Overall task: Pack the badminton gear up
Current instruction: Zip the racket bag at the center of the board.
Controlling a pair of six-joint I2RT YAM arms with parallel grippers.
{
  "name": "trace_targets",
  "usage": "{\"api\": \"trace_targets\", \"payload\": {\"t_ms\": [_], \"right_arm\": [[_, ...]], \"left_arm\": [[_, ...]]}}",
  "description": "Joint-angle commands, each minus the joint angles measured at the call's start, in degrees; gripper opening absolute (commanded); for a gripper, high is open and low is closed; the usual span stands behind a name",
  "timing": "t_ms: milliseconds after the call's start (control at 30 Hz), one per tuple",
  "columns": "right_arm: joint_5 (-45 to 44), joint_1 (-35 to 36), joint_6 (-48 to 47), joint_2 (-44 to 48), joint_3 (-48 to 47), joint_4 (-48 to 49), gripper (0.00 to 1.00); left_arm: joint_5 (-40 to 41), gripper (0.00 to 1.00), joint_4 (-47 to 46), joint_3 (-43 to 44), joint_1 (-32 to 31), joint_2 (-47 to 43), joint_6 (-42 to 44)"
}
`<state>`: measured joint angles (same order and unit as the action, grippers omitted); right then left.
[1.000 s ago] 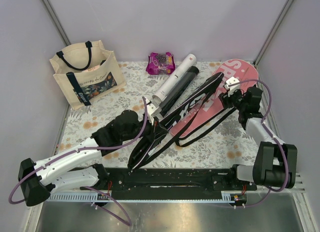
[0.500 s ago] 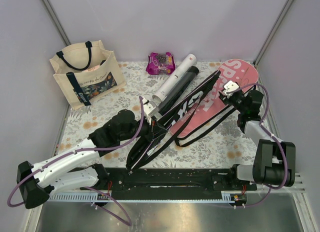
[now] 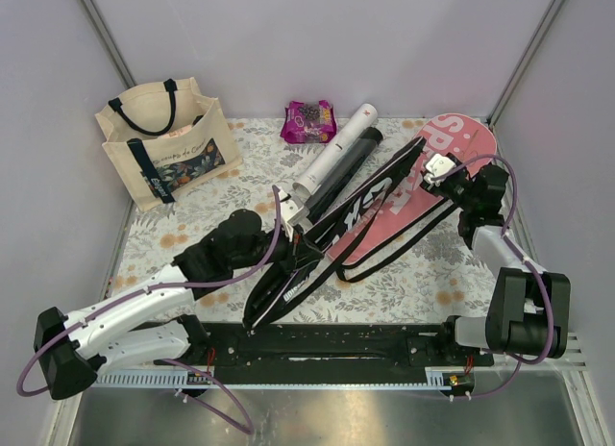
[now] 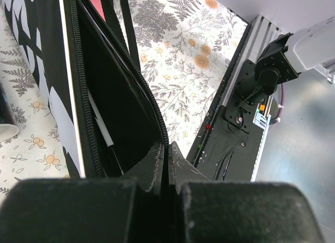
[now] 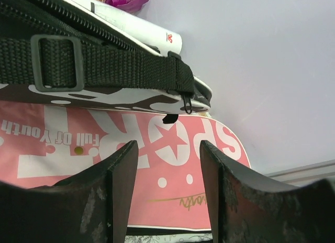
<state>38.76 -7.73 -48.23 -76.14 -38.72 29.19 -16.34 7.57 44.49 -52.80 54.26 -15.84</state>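
Running diagonally from near-left to far-right, the black cover [image 3: 360, 208] has its near lip clenched in the left pincer [image 4: 167, 148]; the right pincer [image 5: 168, 146], released, faces its far tip.

a robot lab booth: plain walls [image 3: 317, 42] around a floral table [image 3: 240, 177].

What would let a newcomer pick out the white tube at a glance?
Go to the far edge of the floral table, near its middle, where a purple-pink snack packet lies. Just right of the packet, two long tubes lie side by side, slanting toward the near left. The white tube is the one on the packet's side; its neighbour, the black tube, is dark.
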Motion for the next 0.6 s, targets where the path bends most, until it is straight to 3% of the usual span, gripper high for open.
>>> {"api": "trace_targets", "payload": {"t_ms": [0, 567], "right_arm": [[1.7, -0.3, -4.4, 0.4, -3.1, -1.7, 0.58], [3.2, 0.1, -9.3, 0.5, -5.2, -4.8, 0.55]], "left_arm": [[-3.3, 0.00, -7.3, 1.4, 0.2, 0.1, 0.8], [-4.7, 0.00, -9.1, 1.5, 0.4, 1.4, 0.7]]}}
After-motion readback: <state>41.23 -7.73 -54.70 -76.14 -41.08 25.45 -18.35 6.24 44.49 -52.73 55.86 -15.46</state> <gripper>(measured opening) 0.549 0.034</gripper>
